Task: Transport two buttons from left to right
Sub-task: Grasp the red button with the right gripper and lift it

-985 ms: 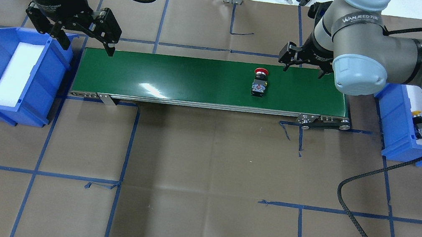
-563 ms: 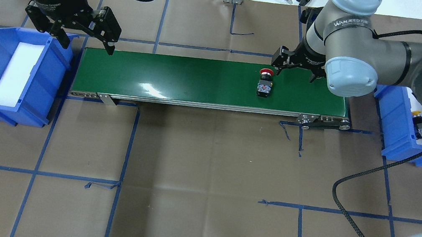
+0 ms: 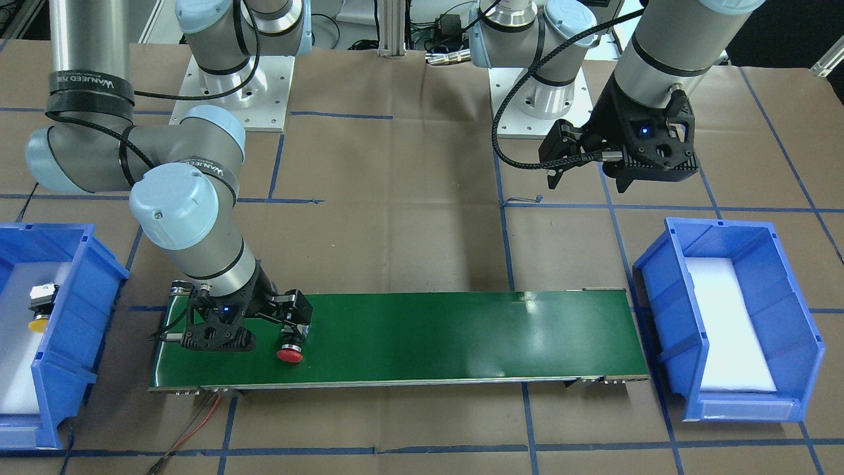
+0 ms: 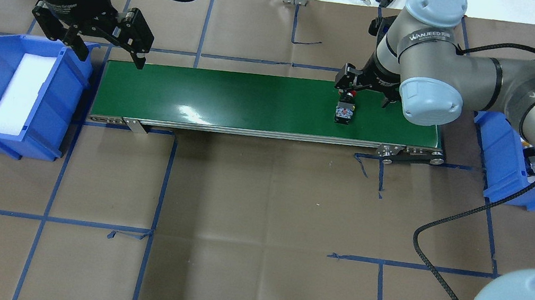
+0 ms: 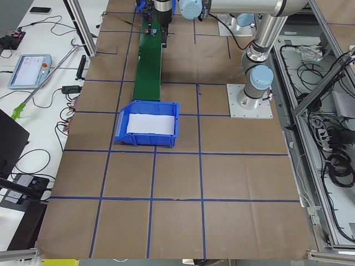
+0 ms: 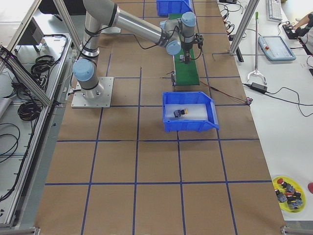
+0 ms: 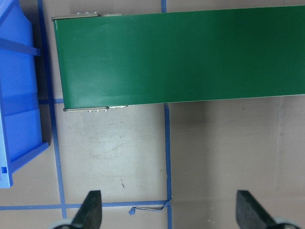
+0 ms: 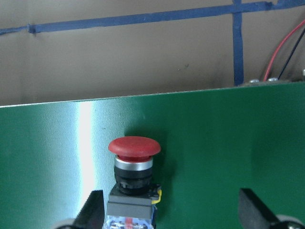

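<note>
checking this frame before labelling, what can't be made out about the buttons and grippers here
- red button: lower body cut off by the bottom edge in the right wrist view; body hidden behind the right gripper in the front-facing view.
- yellow button: overhead, the right arm covers part of it; too small for detail in the exterior right view.
- Whether a finger touches the red button: cannot tell.

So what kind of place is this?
Most likely a robotics lab or test cell: a short green conveyor between two blue bins, a paper-covered table gridded with blue tape, and what looks like a teach pendant with loose cables alongside.
</note>
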Tool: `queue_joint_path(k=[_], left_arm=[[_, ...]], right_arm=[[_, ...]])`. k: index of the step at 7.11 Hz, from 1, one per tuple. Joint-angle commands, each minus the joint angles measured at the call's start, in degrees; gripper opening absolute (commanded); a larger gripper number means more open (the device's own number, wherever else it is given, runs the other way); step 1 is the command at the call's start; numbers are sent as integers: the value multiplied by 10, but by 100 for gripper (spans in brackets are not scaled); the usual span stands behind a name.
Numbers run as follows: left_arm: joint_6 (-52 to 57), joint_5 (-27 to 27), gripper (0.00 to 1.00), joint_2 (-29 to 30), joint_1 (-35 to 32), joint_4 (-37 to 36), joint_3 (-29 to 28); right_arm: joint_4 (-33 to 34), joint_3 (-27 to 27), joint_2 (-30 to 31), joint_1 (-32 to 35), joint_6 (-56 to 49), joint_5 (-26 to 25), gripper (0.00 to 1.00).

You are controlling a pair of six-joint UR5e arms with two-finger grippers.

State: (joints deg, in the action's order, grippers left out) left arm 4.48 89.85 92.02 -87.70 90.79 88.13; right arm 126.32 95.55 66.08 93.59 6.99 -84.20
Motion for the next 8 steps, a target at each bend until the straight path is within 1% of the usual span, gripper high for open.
queue_joint_path(k=[1,2,3,4,5,6,7,8], left_arm=[[0,0,100,0,1,0,0],[2,1,100,0,1,0,0],[2,1,100,0,1,0,0],[3,1,100,0,2,0,0],[4,0,100,0,2,0,0],[4,0,100,0,2,0,0],[4,1,100,0,2,0,0],[4,0,100,0,2,0,0]], right_arm=[[2,-1,-14,0,0,0,100],[3,0,-17,0,-1,-1,99],[2,0,-19,0,-1,-3,94],[-3,0,-20,0,0,-10,79],[-6,0,-19,0,-1,-13,58],[-9,-1,-18,0,-4,-26,37],[-39,-5,-16,-1,-8,-50,8],[-57,-20,-10,-1,-10,-58,6]])
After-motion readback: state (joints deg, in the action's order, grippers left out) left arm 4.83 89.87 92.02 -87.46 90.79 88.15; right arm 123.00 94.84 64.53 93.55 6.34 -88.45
